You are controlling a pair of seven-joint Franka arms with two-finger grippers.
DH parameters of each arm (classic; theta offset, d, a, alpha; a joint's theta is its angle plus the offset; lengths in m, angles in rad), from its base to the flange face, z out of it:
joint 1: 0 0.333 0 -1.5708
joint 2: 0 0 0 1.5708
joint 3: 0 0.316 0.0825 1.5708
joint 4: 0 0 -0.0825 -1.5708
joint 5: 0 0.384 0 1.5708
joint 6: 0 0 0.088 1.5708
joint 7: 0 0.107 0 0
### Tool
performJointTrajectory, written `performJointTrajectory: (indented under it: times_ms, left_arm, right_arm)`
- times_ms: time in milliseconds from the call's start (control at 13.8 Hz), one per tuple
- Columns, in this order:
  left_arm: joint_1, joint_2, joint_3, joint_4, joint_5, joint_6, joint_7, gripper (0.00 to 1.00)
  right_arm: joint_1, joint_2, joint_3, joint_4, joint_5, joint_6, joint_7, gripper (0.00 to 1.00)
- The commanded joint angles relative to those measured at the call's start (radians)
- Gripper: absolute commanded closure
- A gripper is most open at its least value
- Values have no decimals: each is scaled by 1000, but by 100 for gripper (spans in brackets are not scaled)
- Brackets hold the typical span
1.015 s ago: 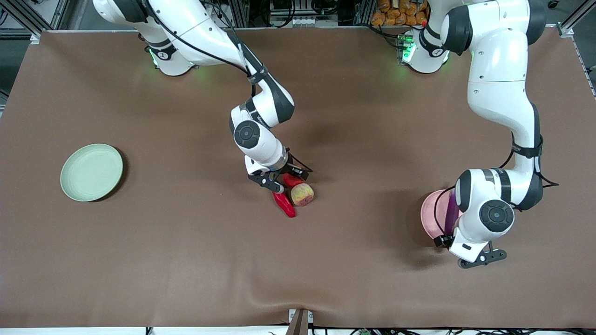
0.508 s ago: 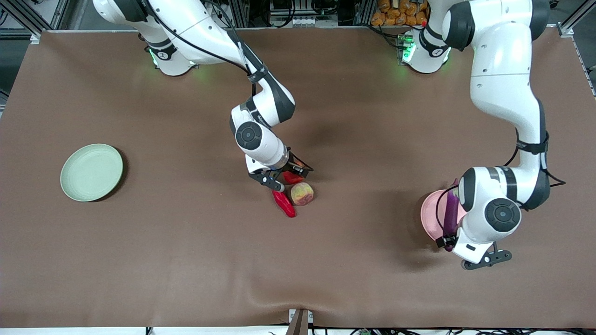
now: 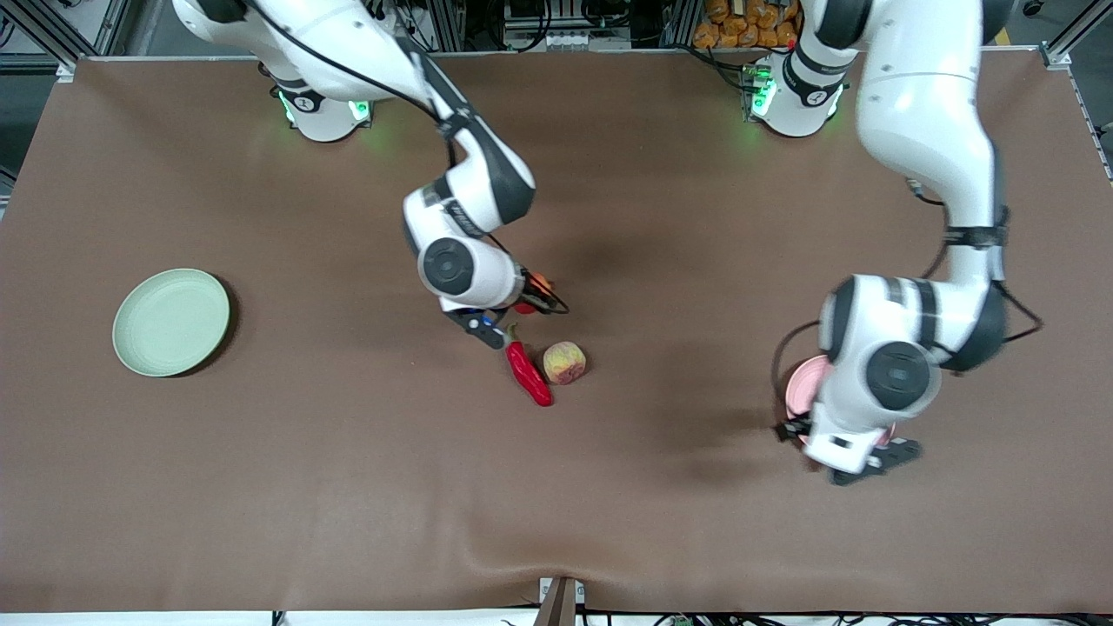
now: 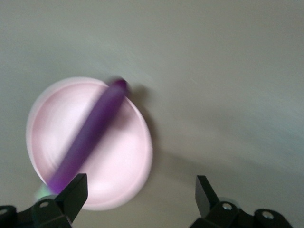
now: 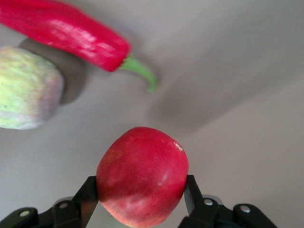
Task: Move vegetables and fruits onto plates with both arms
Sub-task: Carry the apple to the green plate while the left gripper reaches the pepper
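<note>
Right gripper (image 5: 141,199) pinching the apple (image 5: 142,175) above the table (image 3: 348,469) beside chili (image 3: 529,374) and peach (image 3: 564,362), green plate (image 3: 171,322) bare toward that arm's end; left gripper (image 4: 137,192) spread over pink plate (image 4: 118,166) bearing the eggplant (image 4: 88,135).

Both arms (image 3: 926,130) have glossy white rounded shells with black joint bands and round black end caps. Black cables run along each, strapped on. Bases (image 3: 787,96) glow green. Grippers (image 4: 137,194) are black, with silver screws at the finger mounts.
</note>
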Motion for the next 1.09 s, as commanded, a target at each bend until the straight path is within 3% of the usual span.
performJointTrajectory:
  times_ms: [0, 363, 580, 725, 870, 1015]
  left_arm:
    - [-93, -10, 6, -11, -1, -21, -193, 0]
    - [-254, -6, 1, -2, -112, -17, -640, 0]
    - [-346, 3, -4, 30, -112, 8, -904, 0]
    - [-438, 26, -7, 40, -110, 64, -1099, 0]
    - [-492, 52, -8, 40, -110, 202, -1222, 0]
    - [-532, 101, -8, 46, -110, 345, -1247, 0]
  right_arm:
    - [-118, -112, 1, -22, -21, -201, -161, 100]
    - [-319, -224, -6, -68, -233, -431, -471, 100]
    - [-464, -287, -11, -180, -369, -430, -724, 100]
    - [-556, -284, -31, -222, -402, -419, -864, 100]
    - [-612, -284, -72, -261, -487, -358, -1034, 100]
    - [-678, -266, -156, -292, -505, -250, -1265, 100]
